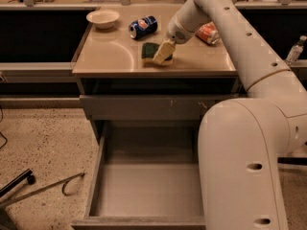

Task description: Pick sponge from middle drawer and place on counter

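The sponge (149,51) lies on the beige counter (110,56), dark green face up with a yellow edge showing, near the middle of the top. My gripper (163,52) reaches down from the upper right and sits at the sponge's right side, touching or just over it. The middle drawer (144,190) is pulled out wide below; its grey flat bottom is bare. My arm's bulky white body (244,166) hides the drawer's right part.
On the counter behind the sponge are a white bowl (102,18), a blue can (143,27) on its side and a red can (207,33). A scratched grey drawer front (144,107) sits above the open drawer. Dark shelves flank the cabinet. A black cable (43,188) lies on the floor at the left.
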Action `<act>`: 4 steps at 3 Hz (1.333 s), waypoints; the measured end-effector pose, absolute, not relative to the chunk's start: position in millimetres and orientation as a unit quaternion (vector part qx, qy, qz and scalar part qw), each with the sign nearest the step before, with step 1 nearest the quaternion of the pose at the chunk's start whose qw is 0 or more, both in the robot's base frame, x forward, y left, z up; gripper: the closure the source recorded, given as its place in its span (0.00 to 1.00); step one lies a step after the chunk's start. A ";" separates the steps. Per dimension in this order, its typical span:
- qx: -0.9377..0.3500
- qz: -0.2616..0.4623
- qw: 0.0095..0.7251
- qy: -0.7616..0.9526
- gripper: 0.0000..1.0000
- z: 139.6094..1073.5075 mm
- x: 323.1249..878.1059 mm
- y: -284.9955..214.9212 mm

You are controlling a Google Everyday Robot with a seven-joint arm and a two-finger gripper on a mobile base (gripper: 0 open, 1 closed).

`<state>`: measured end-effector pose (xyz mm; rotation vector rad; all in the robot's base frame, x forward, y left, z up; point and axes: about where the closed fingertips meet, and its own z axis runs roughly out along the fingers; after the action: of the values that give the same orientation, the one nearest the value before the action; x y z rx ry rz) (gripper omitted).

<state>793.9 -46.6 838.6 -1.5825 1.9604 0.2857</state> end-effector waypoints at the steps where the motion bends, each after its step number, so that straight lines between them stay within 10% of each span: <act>1: -0.596 0.108 0.298 0.738 0.57 838.5 793.9 -46.5; 4: -0.596 0.108 0.298 0.738 0.00 838.4 793.9 -46.5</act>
<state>793.9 -46.5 838.4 -1.5827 1.9605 0.2859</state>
